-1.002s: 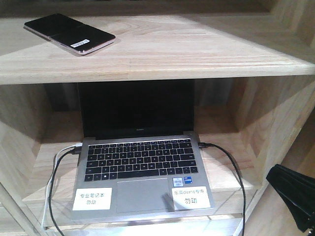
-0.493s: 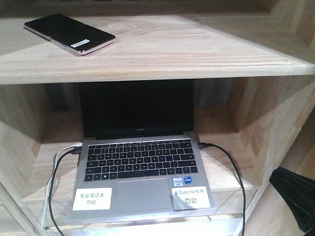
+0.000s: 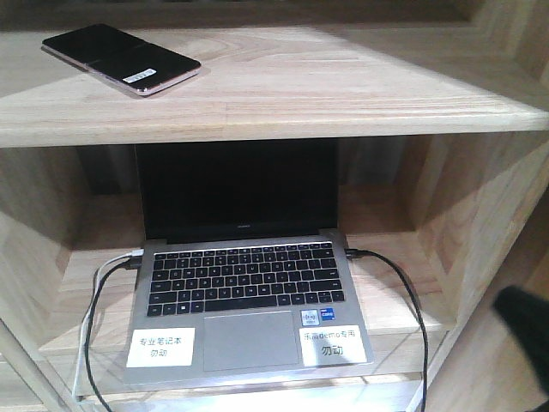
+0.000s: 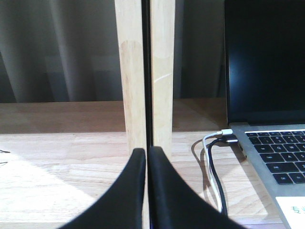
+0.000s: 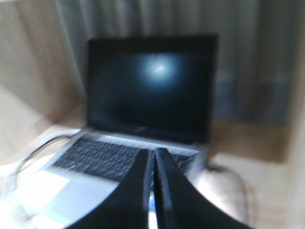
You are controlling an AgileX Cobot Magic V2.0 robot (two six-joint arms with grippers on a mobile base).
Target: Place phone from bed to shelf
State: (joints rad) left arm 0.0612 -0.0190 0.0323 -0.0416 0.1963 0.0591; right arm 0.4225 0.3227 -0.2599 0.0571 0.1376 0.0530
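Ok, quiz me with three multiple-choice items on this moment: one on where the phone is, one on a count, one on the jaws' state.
1. Where does the phone lie?
A. on the laptop's keyboard
B. on the shelf tier above the laptop
C. on the floor

2. How many white labels sit on the laptop palm rest?
A. two
B. none
C. four

3. How do the jaws of the left gripper stand?
A. wide open
B. clamped on a cable
C. shut on nothing

Answers: 1 B, the front view shows it flat on the top plank of the shelf; 2 A, one either side of the trackpad; 3 C, the left wrist view shows them closed together, empty.
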